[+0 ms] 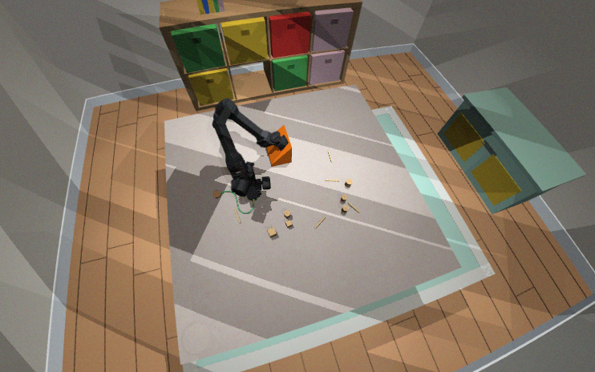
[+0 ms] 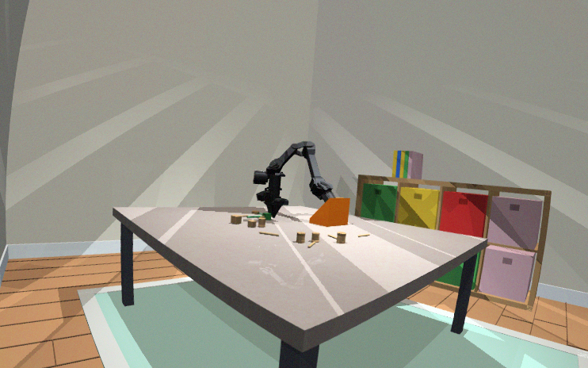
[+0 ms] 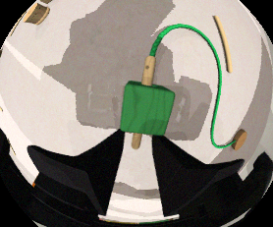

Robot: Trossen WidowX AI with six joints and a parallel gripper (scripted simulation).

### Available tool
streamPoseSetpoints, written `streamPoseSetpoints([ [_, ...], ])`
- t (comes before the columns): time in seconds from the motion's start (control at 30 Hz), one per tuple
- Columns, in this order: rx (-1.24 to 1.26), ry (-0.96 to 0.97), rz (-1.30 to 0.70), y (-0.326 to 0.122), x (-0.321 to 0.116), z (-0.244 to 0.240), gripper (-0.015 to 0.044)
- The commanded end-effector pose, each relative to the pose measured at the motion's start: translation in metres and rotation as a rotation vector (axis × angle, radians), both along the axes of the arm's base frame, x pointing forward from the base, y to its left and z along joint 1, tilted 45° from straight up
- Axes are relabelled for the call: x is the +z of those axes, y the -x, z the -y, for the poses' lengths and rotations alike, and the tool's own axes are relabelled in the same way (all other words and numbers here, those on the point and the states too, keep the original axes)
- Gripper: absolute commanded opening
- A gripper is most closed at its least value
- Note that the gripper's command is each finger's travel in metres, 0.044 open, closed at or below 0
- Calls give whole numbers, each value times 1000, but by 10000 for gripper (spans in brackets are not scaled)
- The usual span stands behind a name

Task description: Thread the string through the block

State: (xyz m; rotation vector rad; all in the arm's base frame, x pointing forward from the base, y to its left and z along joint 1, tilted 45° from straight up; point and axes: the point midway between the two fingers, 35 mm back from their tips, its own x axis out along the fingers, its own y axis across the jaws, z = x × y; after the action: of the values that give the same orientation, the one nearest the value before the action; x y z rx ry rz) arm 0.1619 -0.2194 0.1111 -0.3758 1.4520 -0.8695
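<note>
The green block (image 3: pixel 147 109) (image 2: pixel 266 216) sits on the table, close under the gripper; the arm hides it in the top view. The stick (image 3: pixel 148 70) runs through its hole. The string-side end sticks out at the far side, and a short bare end shows at the near side. The green string (image 3: pixel 220 87) leaves the stick's far end and curves to the round button (image 3: pixel 240 140) (image 1: pixel 216 194); the string is outside the block. My gripper (image 3: pixel 138 134) (image 2: pixel 273 216) is partly open and empty, its fingertips on either side of the bare end, low over the table.
A loose stick (image 3: pixel 224 45) (image 1: pixel 237 216) lies beyond the string. Small wooden pieces, including a cube (image 1: pixel 272 232) and a cylinder (image 1: pixel 287 213), lie nearby. Several more sticks and cylinders lie farther off. An orange wedge (image 1: pixel 282 155) (image 2: pixel 336 212) stands by the arm's base.
</note>
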Motion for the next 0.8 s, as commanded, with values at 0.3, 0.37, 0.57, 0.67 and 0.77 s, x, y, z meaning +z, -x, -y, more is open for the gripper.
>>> streamPoseSetpoints([
  [0.3,0,0,0,0,0,0,0],
  [0.37,0,0,0,0,0,0,0],
  [0.57,19,9,22,1,-1,0,0],
  [0.67,28,15,32,0,-1,0,0],
  [0.77,30,16,33,1,-1,0,0],
])
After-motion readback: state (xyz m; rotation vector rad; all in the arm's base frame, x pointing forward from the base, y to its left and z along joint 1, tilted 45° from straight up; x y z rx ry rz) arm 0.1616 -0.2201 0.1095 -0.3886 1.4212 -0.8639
